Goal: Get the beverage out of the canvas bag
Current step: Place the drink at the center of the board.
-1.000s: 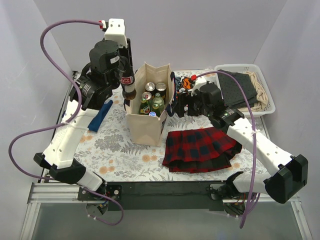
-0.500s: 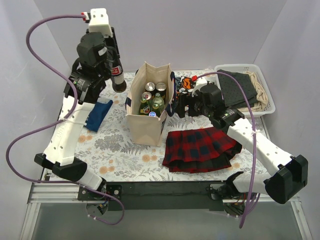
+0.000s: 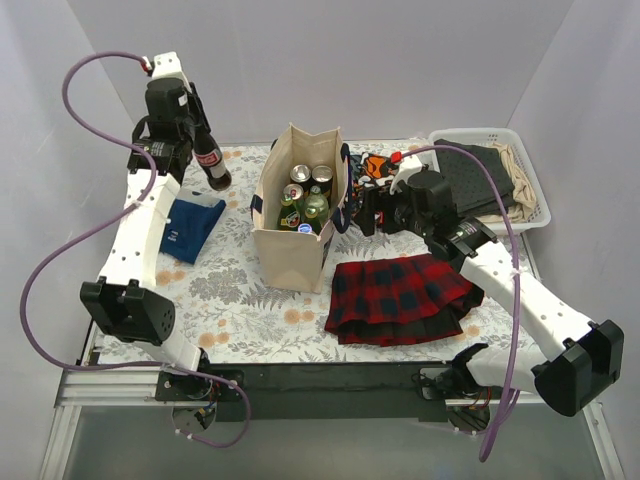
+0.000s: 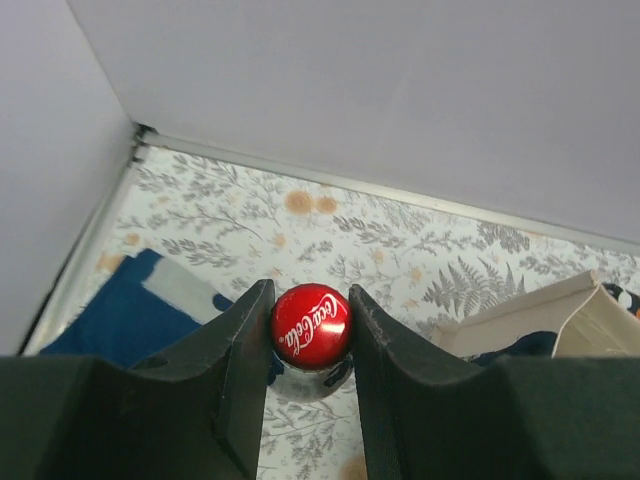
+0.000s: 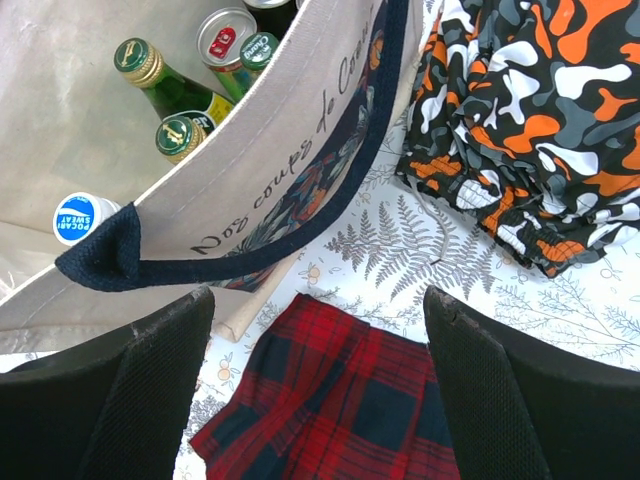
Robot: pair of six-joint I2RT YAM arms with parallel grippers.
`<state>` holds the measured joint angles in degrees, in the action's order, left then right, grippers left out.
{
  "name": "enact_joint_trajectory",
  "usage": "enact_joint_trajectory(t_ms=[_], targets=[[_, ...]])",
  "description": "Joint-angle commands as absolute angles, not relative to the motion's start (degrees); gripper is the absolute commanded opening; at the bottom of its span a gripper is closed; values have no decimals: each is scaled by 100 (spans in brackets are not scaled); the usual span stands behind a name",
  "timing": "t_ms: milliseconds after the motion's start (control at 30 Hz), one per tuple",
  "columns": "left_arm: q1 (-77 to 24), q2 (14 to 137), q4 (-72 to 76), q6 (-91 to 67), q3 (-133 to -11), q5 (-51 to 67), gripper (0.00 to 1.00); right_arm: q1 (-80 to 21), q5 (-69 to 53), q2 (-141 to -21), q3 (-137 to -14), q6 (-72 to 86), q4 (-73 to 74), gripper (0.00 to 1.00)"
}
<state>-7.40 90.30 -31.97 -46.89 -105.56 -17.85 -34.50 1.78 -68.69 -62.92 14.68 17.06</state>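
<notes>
The cream canvas bag (image 3: 290,250) with navy handles stands upright mid-table, its mouth open. Inside it are green bottles (image 3: 305,205), cans (image 3: 310,178) and a white-capped bottle (image 5: 78,217). My left gripper (image 3: 198,138) is raised at the far left, well clear of the bag, shut on the neck of a dark cola bottle (image 3: 212,168). Its red cap (image 4: 311,325) sits pinched between the fingers of that gripper (image 4: 310,330). My right gripper (image 3: 368,212) hangs open just right of the bag (image 5: 250,200), with nothing between the fingers of the gripper (image 5: 318,296).
A red plaid skirt (image 3: 400,298) lies right of the bag. A blue cloth (image 3: 185,228) lies on the left under the raised bottle. An orange camouflage cloth (image 5: 530,120) is behind the right gripper. A white basket (image 3: 535,190) of dark clothes stands at the back right.
The left arm has carried the cola bottle from beside the bag's left rim out to the far left. The right arm has barely moved.
</notes>
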Motion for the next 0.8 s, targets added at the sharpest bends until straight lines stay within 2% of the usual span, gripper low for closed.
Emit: enact_joint_trajectory(t_ms=[0,167,467,767], targets=[[-677,8815,-1654,-5027,-10284,-1231,0,-3375,334,-6688,-6223,1380,1696,90],[-650,9097,-1591,-5071,-10187,-1257,0,-3340,360,-6697,-6214,1362,1714,90],[-650,8868,-766,-4957,-8807,-1318,0,-3296,308,-6873,-6302,1371,1731,90],[-650,8912,-290,-4861,-8464,-1319,0,-3278,229,-7066,-6451,1406,1740,90]])
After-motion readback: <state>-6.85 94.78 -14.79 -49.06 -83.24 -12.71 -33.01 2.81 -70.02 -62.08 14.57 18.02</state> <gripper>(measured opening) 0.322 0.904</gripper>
